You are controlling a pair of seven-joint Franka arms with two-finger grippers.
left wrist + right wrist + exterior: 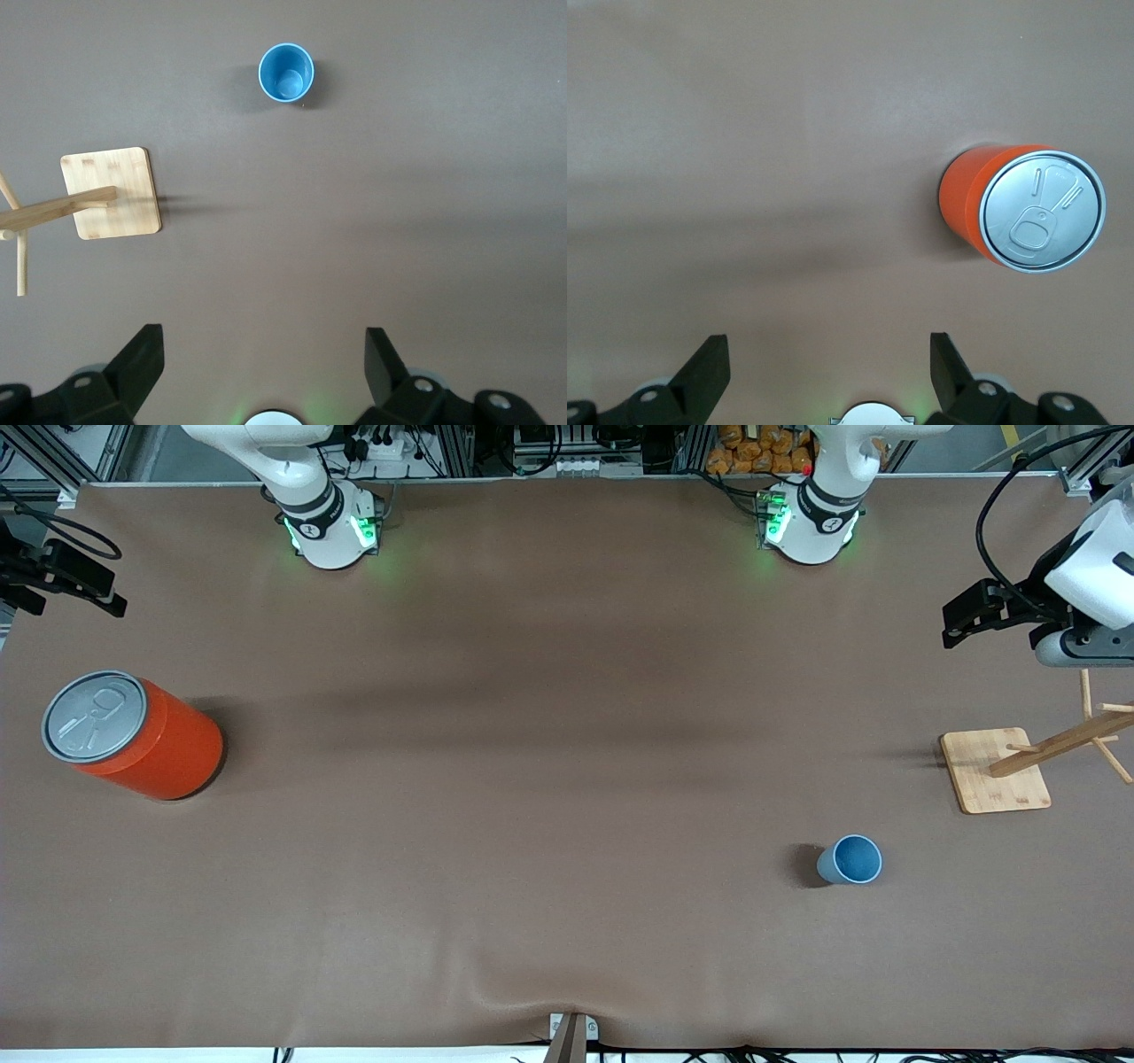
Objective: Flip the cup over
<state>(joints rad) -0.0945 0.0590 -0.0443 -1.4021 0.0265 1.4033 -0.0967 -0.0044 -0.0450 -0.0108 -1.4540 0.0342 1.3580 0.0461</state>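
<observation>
The cup is small and light blue. It stands upright with its mouth up, on the brown table toward the left arm's end and close to the front camera. The left wrist view looks down on the cup from high up and shows its darker blue inside. My left gripper hangs open high over the table near its own base, well apart from the cup, with nothing between its fingers. My right gripper is also open and empty, high over the right arm's end. Both grippers show in the front view.
A big orange can with a grey pull-tab lid stands at the right arm's end, and the can also shows in the right wrist view. A wooden peg stand on a square base sits at the left arm's end, farther from the front camera than the cup. Black mounted gear overhangs that end.
</observation>
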